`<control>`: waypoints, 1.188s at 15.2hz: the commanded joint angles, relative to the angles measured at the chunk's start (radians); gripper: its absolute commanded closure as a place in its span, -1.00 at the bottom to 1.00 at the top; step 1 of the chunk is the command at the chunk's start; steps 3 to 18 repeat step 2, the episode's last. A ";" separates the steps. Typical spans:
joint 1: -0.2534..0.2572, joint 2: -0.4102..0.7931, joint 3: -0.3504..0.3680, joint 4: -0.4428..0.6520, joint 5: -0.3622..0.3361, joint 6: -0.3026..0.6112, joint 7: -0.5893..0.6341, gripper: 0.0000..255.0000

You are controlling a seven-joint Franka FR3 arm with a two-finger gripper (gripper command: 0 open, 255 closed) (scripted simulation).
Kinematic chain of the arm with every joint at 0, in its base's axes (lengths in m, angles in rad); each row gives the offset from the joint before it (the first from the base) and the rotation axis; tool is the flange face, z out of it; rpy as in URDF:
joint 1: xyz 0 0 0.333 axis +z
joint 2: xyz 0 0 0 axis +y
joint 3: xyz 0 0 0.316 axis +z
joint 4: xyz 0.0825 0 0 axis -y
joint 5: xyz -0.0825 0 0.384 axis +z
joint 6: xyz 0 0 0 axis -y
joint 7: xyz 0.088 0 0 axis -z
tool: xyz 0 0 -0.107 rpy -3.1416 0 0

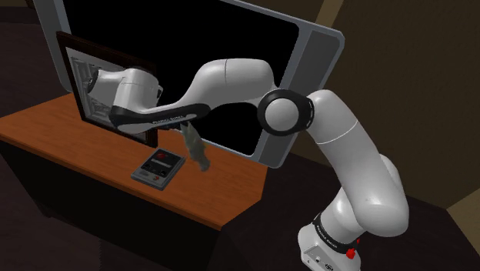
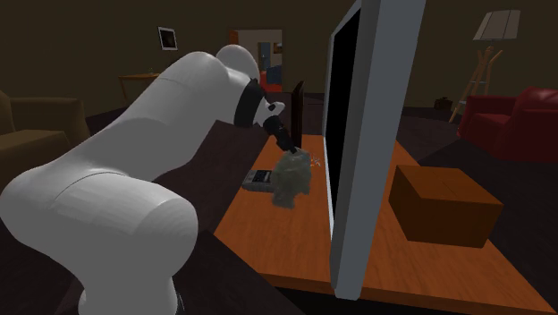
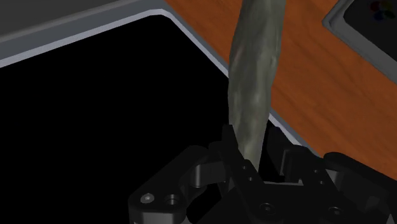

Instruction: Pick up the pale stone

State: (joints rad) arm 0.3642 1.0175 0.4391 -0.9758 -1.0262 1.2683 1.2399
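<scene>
Near the middle of the shoulder view the claw point(image 1: 188, 132) pinches the grey-green stone point(image 1: 198, 152) over the wooden counter point(image 1: 46, 127), a big dark screen point(image 1: 231, 31) close behind it and a flat grey gadget point(image 1: 158, 165) lower left.

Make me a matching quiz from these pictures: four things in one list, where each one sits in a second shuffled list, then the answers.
Things:
1. stone
2. flat grey device
3. large screen
4. brown box

Places:
A. stands upright on the table
B. clasped in the pincer
C. lies flat on the table by the stone
D. sits on the table behind the screen

Pairs: 1-B, 2-C, 3-A, 4-D
</scene>
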 commanded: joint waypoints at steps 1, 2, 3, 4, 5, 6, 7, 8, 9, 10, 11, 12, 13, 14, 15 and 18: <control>-0.001 -0.012 0.002 -0.006 0.001 -0.006 -0.003 1.00; -0.001 -0.012 0.002 -0.005 0.001 -0.006 -0.003 1.00; -0.001 -0.012 0.002 -0.005 0.001 -0.006 -0.003 1.00; -0.001 -0.012 0.002 -0.005 0.001 -0.006 -0.003 1.00; -0.001 -0.012 0.002 -0.005 0.001 -0.006 -0.003 1.00; -0.001 -0.012 0.002 -0.005 0.001 -0.006 -0.003 1.00; -0.001 -0.012 0.002 -0.005 0.001 -0.006 -0.003 1.00; -0.001 -0.012 0.002 -0.005 0.001 -0.006 -0.003 1.00; -0.001 -0.012 0.002 -0.005 0.001 -0.006 -0.003 1.00; -0.001 -0.012 0.002 -0.005 0.001 -0.006 -0.003 1.00; -0.001 -0.012 0.002 -0.005 0.001 -0.006 -0.003 1.00; -0.001 -0.012 0.002 -0.005 0.001 -0.006 -0.003 1.00; -0.001 -0.012 0.002 -0.005 0.001 -0.006 -0.003 1.00; -0.001 -0.012 0.002 -0.005 0.001 -0.006 -0.003 1.00; -0.001 -0.012 0.002 -0.005 0.001 -0.006 -0.003 1.00; -0.001 -0.012 0.002 -0.005 0.001 -0.006 -0.003 1.00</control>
